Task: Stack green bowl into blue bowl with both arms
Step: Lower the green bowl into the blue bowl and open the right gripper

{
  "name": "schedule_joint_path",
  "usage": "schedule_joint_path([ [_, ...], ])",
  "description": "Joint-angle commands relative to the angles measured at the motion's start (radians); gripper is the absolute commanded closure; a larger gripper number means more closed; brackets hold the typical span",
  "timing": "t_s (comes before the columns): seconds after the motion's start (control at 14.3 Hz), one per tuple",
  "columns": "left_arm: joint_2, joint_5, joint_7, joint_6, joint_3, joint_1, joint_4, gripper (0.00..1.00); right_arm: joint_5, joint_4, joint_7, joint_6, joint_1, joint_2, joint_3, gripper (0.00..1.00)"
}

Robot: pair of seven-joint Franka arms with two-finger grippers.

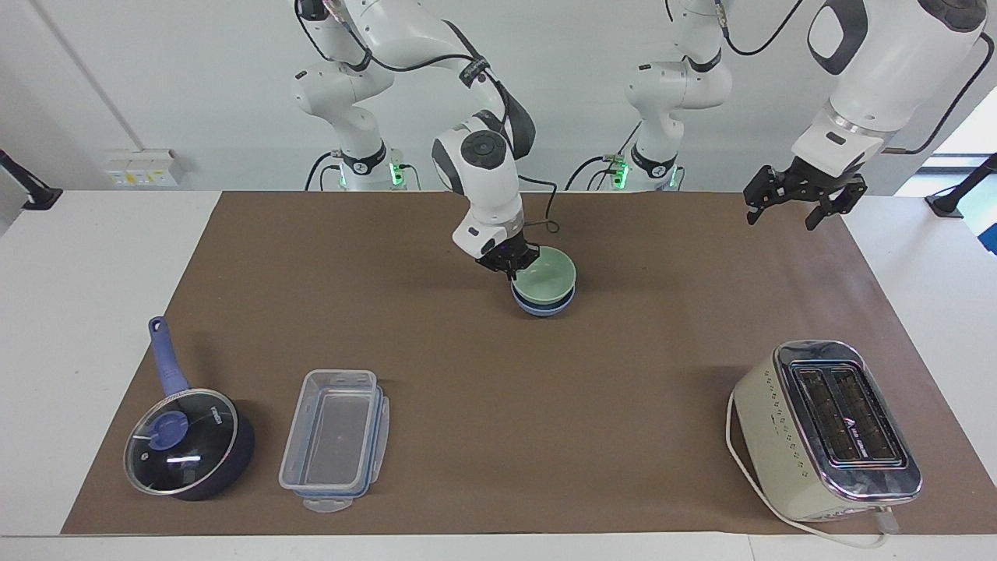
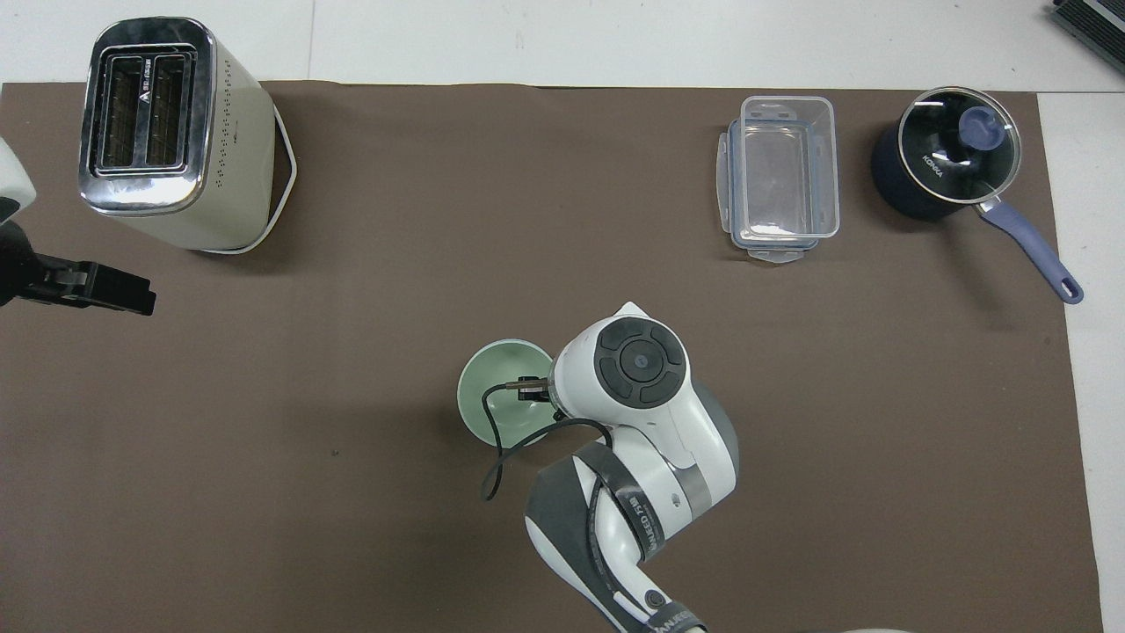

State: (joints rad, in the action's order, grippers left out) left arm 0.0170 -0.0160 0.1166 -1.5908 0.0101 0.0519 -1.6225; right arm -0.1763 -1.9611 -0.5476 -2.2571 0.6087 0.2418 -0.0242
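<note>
Facing view. The green bowl (image 1: 547, 281) sits nested in the blue bowl (image 1: 543, 305) near the middle of the mat (image 1: 498, 374), on the side of the bench (image 1: 93, 257) toward the robots. The right gripper (image 1: 510, 262) is at the green bowl's rim, on the side toward the right arm's end, its fingers clenched on that rim. We judge the step in hand to be the release. To do it well, we first confirm the green bowl is level and fully seated, then open the fingers without side load and lift straight up, so the rim is not dragged and the stack is not tipped. The left gripper (image 1: 802, 195) waits in the air over the mat's corner at the left arm's end, fingers released and holding nothing; it should stay clear.

Overhead view. The right arm's wrist (image 2: 640, 365) covers part of the green bowl (image 2: 501, 400); the blue bowl is hidden under it, which suggests the two are well centred. The left gripper (image 2: 83, 286) shows at the frame edge near the toaster (image 2: 163, 132). The box (image 2: 780, 176) and the saucepan (image 2: 954, 163) lie well apart from the stack, so a vertical retreat is unobstructed.
</note>
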Motion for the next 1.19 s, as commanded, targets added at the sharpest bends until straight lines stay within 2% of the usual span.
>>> schedule_joint_path([
  [0.0,0.020,0.010,-0.005,-0.011,0.008,-0.012,-0.020,0.00,0.018,-0.018,-0.025,-0.019,0.000,-0.012,-0.003,1.00],
  [1.12,0.020,0.010,-0.005,-0.011,0.008,-0.012,-0.020,0.00,0.018,-0.018,-0.021,-0.062,-0.006,-0.002,-0.003,1.00],
])
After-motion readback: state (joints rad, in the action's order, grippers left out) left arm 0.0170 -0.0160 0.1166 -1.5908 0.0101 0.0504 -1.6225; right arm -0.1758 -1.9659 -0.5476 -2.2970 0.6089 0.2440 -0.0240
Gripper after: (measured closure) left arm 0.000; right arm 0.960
